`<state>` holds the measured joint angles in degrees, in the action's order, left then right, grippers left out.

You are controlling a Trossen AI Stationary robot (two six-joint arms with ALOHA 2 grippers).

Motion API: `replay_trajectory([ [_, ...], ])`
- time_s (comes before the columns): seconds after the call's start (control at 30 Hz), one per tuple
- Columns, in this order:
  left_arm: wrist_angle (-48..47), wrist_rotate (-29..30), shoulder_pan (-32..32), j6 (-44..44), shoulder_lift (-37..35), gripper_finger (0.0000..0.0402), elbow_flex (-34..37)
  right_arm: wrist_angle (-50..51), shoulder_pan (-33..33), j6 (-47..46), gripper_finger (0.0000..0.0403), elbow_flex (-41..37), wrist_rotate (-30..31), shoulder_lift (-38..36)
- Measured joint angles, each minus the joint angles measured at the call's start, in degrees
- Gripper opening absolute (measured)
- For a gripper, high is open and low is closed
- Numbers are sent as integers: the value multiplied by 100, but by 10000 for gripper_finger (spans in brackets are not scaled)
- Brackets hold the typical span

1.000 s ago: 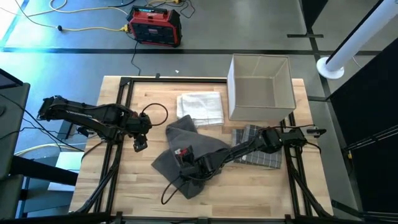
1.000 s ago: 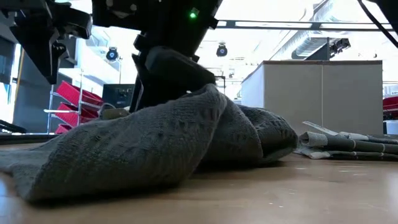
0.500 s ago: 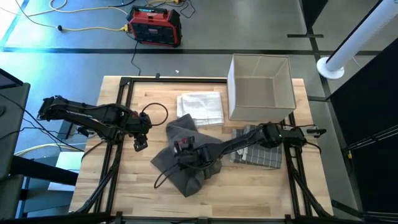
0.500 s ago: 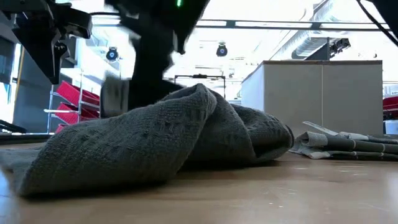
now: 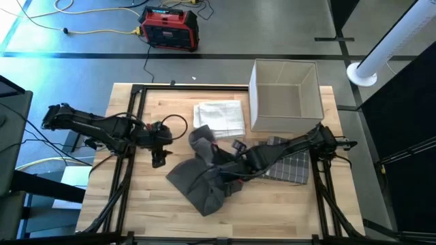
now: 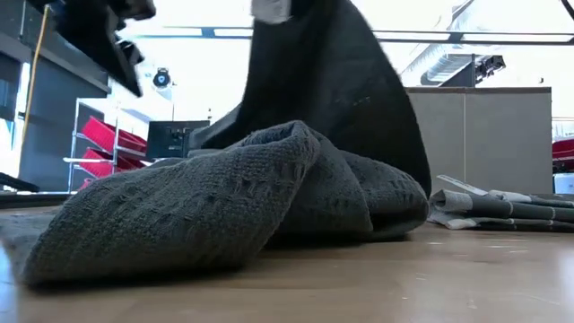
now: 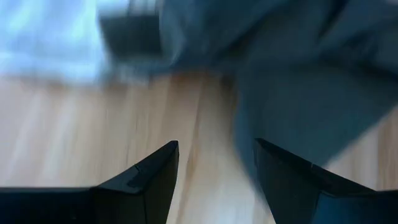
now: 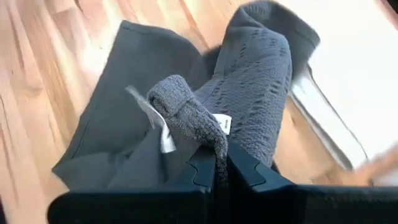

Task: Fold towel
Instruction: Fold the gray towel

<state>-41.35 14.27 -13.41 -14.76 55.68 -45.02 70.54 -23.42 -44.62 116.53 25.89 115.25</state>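
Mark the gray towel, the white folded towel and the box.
gray towel [image 5: 197,185], high view, flat lower part on the table.
white folded towel [image 5: 219,118], high view, middle of its top face.
box [image 5: 285,124], high view, front wall.

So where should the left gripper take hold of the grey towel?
Probably the loose flat edge of the grey towel nearest the left gripper, coming in low from the left arm's side. That part lies flat on the table, while the right gripper already pinches the raised corner.
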Motion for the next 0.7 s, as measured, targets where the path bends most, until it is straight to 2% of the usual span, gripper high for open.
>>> replay_trajectory([
  [0.1, 844, 73, -81, 394, 72, 200, 350, 414, -368, -435, 0, 0, 178, -155],
  [0.2, 1313, 160, -93, 417, 188, 200, 678, 560, -741, -583, 0, -1, 361, -308],
  [0.27, 1657, 314, -83, 404, 287, 200, 831, 620, -953, -531, 0, -1, 236, -400],
  [0.53, 3363, 545, 200, 1091, 637, 200, 936, 814, -1450, -150, 0, -122, -2185, -403],
  [0.6, 3692, 314, 370, 1085, 708, 200, 936, 841, -1467, -365, 0, -68, -1833, -441],
  [0.7, 3949, 49, 577, 942, 801, 200, 936, 812, -1386, -592, 0, 201, -595, -630],
])
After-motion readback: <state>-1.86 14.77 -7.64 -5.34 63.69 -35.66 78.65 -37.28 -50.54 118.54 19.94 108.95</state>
